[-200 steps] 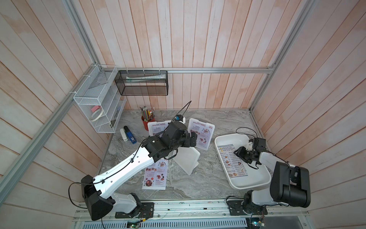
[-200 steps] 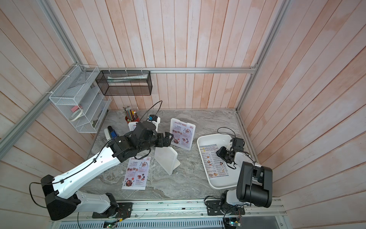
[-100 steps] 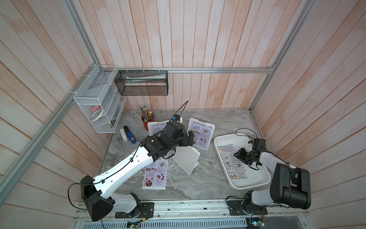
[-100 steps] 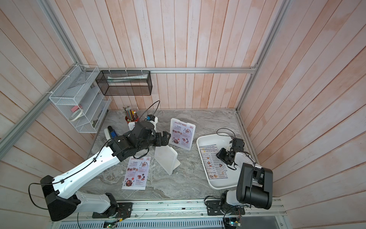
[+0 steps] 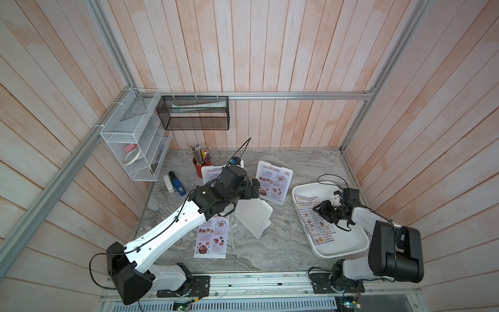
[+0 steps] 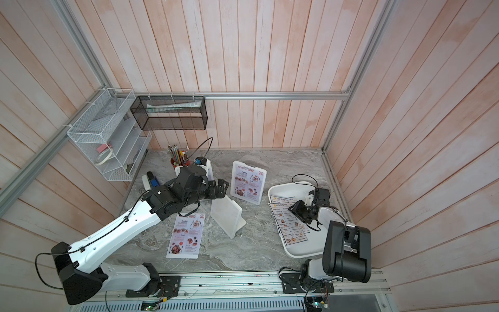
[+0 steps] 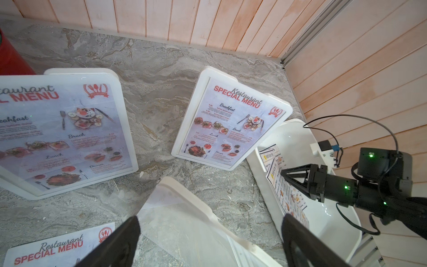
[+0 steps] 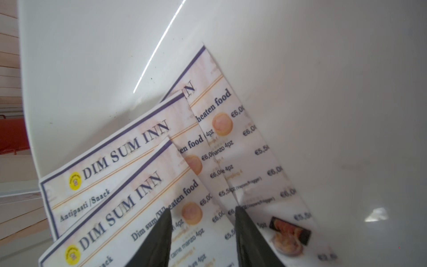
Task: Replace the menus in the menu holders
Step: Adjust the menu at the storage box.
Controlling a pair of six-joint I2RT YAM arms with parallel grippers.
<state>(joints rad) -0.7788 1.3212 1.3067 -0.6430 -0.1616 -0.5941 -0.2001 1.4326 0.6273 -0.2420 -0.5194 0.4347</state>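
An empty white menu holder point(image 5: 253, 218) point(image 7: 184, 219) sits tilted mid-table, and my left gripper point(image 5: 253, 189) point(image 7: 210, 222) hangs open just above its upper edge. Two menu holders with "Special Menu" sheets stand behind: one point(image 5: 274, 183) point(image 7: 228, 120) beside the tray, one point(image 5: 212, 173) point(image 7: 57, 129) partly hidden by my left arm. A loose Special Menu sheet point(image 5: 212, 237) lies flat in front. Dim Sum Inn menus point(image 5: 314, 221) point(image 8: 129, 161) lie fanned in the white tray point(image 5: 343, 245). My right gripper point(image 5: 320, 209) point(image 8: 202, 210) rests its fingertips on the top sheet, jaws apart, gripping nothing.
A red pencil cup point(image 5: 199, 162) stands at the back left, with a blue stapler point(image 5: 176, 185) beside it. On the walls hang a white wire rack point(image 5: 132, 151) and a black mesh basket point(image 5: 194, 113). The tray fills the right side by the wall.
My left gripper has drawn back slightly to the left above the empty holder. The right gripper stays over the menus in the tray.
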